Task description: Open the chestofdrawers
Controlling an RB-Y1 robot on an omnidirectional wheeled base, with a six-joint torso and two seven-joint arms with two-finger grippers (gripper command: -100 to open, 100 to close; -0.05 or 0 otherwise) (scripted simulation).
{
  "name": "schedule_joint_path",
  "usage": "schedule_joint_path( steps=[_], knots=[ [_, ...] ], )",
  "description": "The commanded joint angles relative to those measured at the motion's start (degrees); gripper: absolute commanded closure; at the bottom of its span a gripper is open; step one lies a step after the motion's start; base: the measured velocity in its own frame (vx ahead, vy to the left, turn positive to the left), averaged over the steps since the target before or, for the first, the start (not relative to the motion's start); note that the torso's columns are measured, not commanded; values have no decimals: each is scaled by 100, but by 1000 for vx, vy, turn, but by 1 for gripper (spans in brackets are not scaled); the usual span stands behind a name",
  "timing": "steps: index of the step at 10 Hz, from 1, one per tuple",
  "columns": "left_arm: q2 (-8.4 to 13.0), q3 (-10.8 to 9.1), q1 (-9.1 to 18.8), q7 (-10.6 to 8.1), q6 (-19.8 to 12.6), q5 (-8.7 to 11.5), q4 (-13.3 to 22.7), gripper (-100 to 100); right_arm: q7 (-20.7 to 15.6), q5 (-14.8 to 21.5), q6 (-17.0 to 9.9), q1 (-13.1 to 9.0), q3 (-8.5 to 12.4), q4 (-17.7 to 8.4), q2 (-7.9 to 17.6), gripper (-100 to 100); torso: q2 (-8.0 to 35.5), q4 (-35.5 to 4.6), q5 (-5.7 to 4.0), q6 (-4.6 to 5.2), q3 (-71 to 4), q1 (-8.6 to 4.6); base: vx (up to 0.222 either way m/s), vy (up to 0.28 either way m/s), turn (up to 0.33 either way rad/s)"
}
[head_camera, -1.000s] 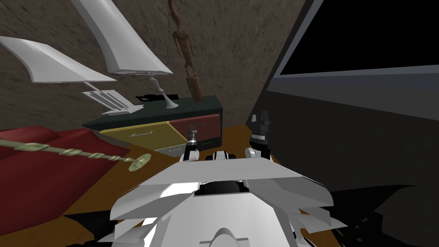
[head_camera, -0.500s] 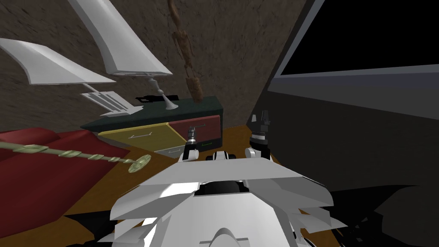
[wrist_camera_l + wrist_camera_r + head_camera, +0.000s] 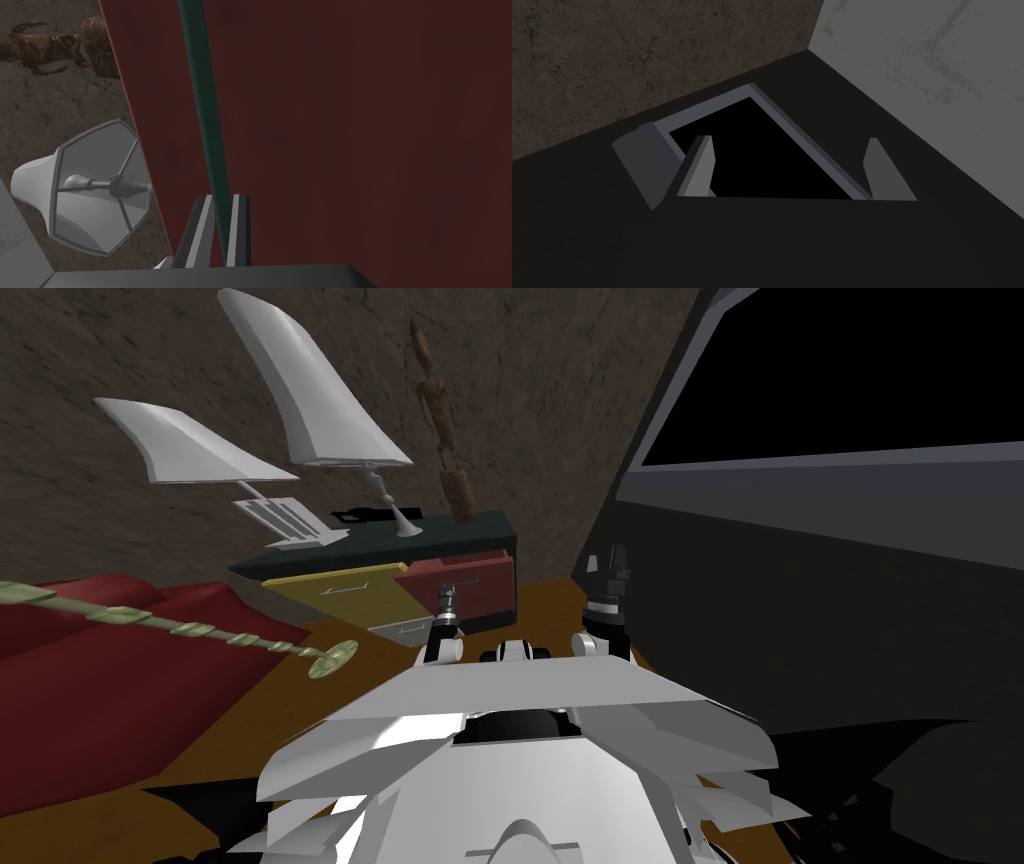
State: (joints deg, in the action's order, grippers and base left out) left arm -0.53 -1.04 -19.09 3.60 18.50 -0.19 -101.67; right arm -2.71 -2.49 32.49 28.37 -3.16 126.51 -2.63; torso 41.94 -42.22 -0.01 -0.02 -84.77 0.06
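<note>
Fingers (image 3: 199,225) of the left gripper (image 3: 223,220) were seen drawn close together, clamped on a thin green handle (image 3: 205,100) that ran across the dark red drawer front (image 3: 350,125). In the head view the same gripper (image 3: 446,593) was found at that red drawer (image 3: 470,578), on the right side of the chest of drawers (image 3: 470,533). The chest, dark green on top, was set against the mottled brown wall, just ahead of the robot. A yellow drawer (image 3: 345,588) beside the red one was seen shut, and a grey drawer (image 3: 405,631) was seen under it. A white lamp (image 3: 320,398) and a brown carved figure (image 3: 445,438) were placed on the chest's top; the lamp's open shade (image 3: 85,187) was also seen past the drawer's edge in the left wrist view. The right gripper (image 3: 608,563) was held raised beside the dark wall, well apart from the chest, its fingers (image 3: 699,165) spread wide with nothing between them. A dark red couch (image 3: 100,688) was seen to the left of the chest.
</note>
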Motion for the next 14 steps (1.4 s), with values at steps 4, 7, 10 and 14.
schedule_joint_path(
  steps=[4, 7, 10, 14],
  knots=[
    [24, 84, -169, -12, -36, -11, -111, 100, 0, 0, 0, -2, -1, 0, -1, 0, 37, 8, 10, 2, 25, -4, -186, -31, 14],
    [8, 90, -180, -6, -387, -11, -517, -100, 0, 0, 0, 1, 0, 0, 0, 0, -12, 4, 0, -1, -10, 3, -41, -5, -6],
    [5, 101, -233, -1, -750, -12, -929, -100, 0, 0, 0, 2, 0, 0, 0, 0, 33, -9, -1, 2, 19, -7, 11, 1, -7],
    [1, 116, -302, 6, -1234, -14, -1479, -100, 0, 0, 0, 1, 0, 0, 0, 0, 37, -8, 1, 2, 22, -6, 0, 0, 0]
  ],
)
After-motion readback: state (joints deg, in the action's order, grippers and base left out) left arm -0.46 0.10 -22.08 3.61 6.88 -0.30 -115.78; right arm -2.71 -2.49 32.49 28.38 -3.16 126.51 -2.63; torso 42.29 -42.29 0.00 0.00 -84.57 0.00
